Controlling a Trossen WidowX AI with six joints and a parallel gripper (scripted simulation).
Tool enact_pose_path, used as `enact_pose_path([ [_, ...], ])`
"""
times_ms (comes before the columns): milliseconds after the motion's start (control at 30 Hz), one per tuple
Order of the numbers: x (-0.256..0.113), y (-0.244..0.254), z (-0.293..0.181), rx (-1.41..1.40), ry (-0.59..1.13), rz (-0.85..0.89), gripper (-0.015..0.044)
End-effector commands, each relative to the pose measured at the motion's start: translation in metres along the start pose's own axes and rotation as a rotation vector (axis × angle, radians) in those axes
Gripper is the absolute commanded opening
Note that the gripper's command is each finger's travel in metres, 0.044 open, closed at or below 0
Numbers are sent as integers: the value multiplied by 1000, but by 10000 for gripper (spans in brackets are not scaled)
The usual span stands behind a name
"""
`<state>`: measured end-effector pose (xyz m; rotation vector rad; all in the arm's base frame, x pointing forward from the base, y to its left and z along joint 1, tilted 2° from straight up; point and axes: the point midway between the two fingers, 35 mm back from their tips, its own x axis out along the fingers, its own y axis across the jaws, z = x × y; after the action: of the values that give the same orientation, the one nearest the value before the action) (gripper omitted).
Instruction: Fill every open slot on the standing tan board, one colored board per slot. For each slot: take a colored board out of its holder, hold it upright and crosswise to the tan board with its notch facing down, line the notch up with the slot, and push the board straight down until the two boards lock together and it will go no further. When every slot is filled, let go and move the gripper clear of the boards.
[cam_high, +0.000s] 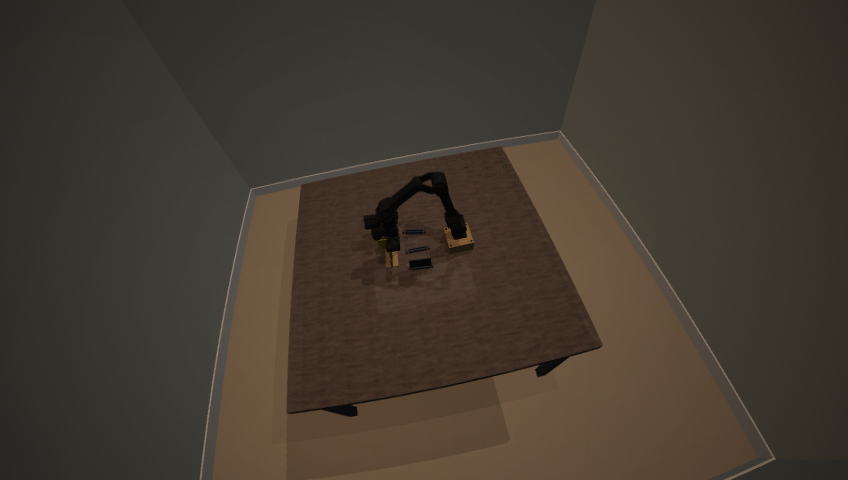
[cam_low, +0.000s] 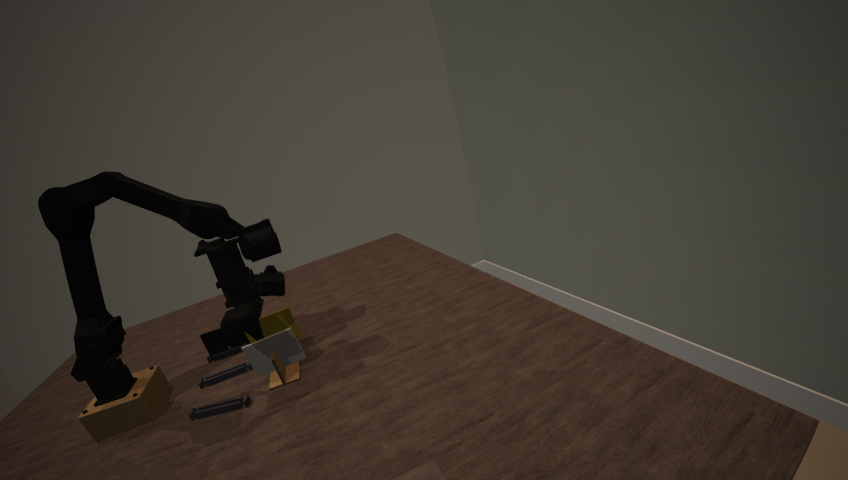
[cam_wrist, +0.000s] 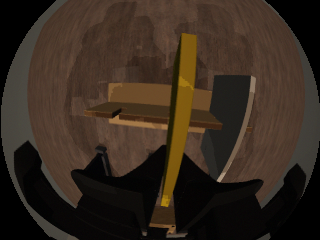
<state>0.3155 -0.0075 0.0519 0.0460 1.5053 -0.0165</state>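
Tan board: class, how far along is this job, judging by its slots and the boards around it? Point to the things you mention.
Looks done: the gray board (cam_low: 261, 352) (cam_wrist: 231, 107) stands across the tan board (cam_high: 391, 259) (cam_low: 274, 364) (cam_wrist: 145, 112). In hand: the gripper (cam_high: 392, 243) (cam_low: 252, 331) (cam_wrist: 168, 150) grips the yellow board (cam_high: 382, 243) (cam_low: 279, 321) (cam_wrist: 185, 87) crosswise over it; I cannot tell if it is seated. Left: an open slot (cam_wrist: 117, 112), probably for the black board (cam_high: 420, 262) (cam_low: 215, 342), then letting go and moving clear.
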Motion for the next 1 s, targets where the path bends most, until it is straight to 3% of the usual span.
enact_pose_path([
  [0,1,0,-2,-4,7,-1,0],
  [967,2,1,-3,23,7,-1,0],
])
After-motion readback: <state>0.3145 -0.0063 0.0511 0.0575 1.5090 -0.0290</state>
